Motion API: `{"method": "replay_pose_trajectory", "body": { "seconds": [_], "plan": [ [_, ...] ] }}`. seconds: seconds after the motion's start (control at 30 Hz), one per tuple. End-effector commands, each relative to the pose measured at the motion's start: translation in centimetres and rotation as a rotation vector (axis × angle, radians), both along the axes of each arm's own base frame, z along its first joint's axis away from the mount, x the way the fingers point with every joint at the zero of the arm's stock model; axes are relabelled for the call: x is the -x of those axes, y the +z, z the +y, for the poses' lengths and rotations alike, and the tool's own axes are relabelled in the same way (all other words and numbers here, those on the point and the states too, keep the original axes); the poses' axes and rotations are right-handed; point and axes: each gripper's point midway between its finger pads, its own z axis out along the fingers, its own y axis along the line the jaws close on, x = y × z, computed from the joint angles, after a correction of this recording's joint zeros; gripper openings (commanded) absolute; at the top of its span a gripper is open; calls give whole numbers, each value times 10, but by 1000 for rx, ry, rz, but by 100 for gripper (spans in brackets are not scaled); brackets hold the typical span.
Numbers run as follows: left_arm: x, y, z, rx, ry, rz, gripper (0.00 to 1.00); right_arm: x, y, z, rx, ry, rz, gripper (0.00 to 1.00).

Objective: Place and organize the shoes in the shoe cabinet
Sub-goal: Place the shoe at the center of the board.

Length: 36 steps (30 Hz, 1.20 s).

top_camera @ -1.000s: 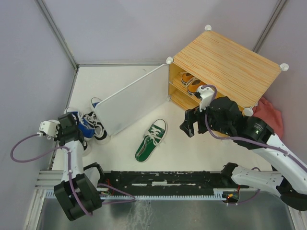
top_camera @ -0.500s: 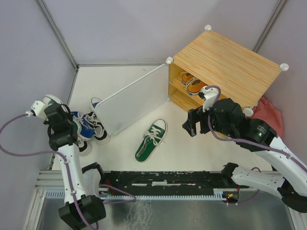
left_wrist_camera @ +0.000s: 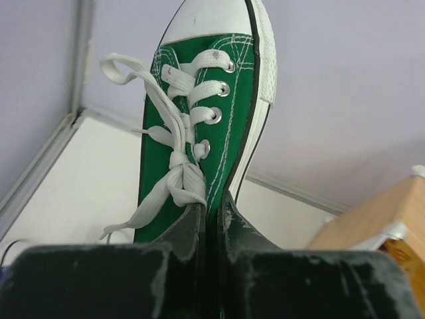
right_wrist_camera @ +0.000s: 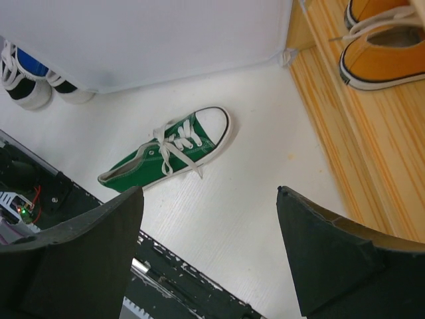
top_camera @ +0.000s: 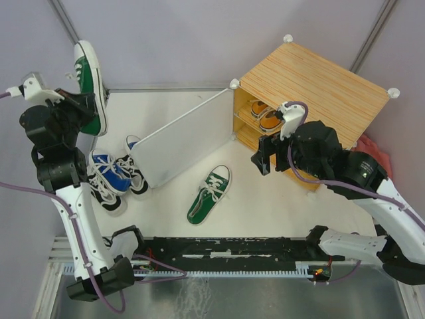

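My left gripper (top_camera: 80, 106) is shut on the side wall of a green shoe (top_camera: 89, 76), raised high at the back left with its toe pointing up. In the left wrist view the fingers (left_wrist_camera: 192, 222) pinch the green canvas (left_wrist_camera: 199, 100) by the laces. A second green shoe (top_camera: 209, 195) lies on the white floor (right_wrist_camera: 169, 156). My right gripper (top_camera: 262, 156) hangs open (right_wrist_camera: 209, 193) over the floor in front of the shoe cabinet (top_camera: 312, 86). Two orange shoes (top_camera: 265, 116) stand on its shelf (right_wrist_camera: 385, 56).
The cabinet's pale door (top_camera: 189, 136) stands open toward the left. Blue shoes (top_camera: 106, 169) and black shoes (top_camera: 138, 181) are piled on the floor at the left, behind the door. A pink cloth (top_camera: 372, 159) lies right of the cabinet. A black rail (top_camera: 226, 249) runs along the near edge.
My left arm has risen from the pile of shoes at the left, lifting the green shoe up toward the back left. My right gripper has shifted slightly toward the cabinet and stays open.
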Motion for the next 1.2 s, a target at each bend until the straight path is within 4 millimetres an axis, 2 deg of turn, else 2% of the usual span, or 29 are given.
{"method": "replay_pose_trajectory", "body": {
  "seconds": [0.0, 0.13, 0.17, 0.23, 0.27, 0.3, 0.4, 0.57, 0.67, 0.8, 0.97, 1.17],
  "plan": [
    [16, 100, -48, -68, -190, -272, 3, -12, 39, -10, 5, -48, -106, 89],
    [2, 108, -78, -63, -265, -274, 3, -18, 66, -15, 4, -75, -160, 89],
    [-7, 104, -88, -78, -281, -255, 3, -19, 70, -17, 2, -80, -170, 89],
    [-20, 101, -115, -102, -325, -227, 3, -20, 79, -20, 0, -95, -188, 89],
    [-23, 100, -141, -111, -385, -213, 3, -20, 83, -23, -2, -102, -197, 89],
    [-24, 102, -156, -119, -410, -212, 3, -19, 86, -26, -3, -108, -202, 89],
    [-18, 108, -185, -122, -444, -245, 3, -17, 92, -36, -4, -139, -221, 89],
    [4, 97, -240, -130, -586, -242, 3, -15, 97, -64, 14, -230, -263, 90],
    [33, 82, -289, -138, -729, -229, 3, -15, 102, -81, 29, -291, -295, 90],
    [69, 60, -331, -157, -838, -209, 3, -12, 107, -98, 36, -338, -325, 91],
    [100, 22, -358, -149, -940, -177, 3, -11, 104, -108, 75, -371, -327, 92],
    [122, -26, -361, -141, -1008, -98, 3, -11, 106, -119, 73, -429, -337, 92]
  ]
}}
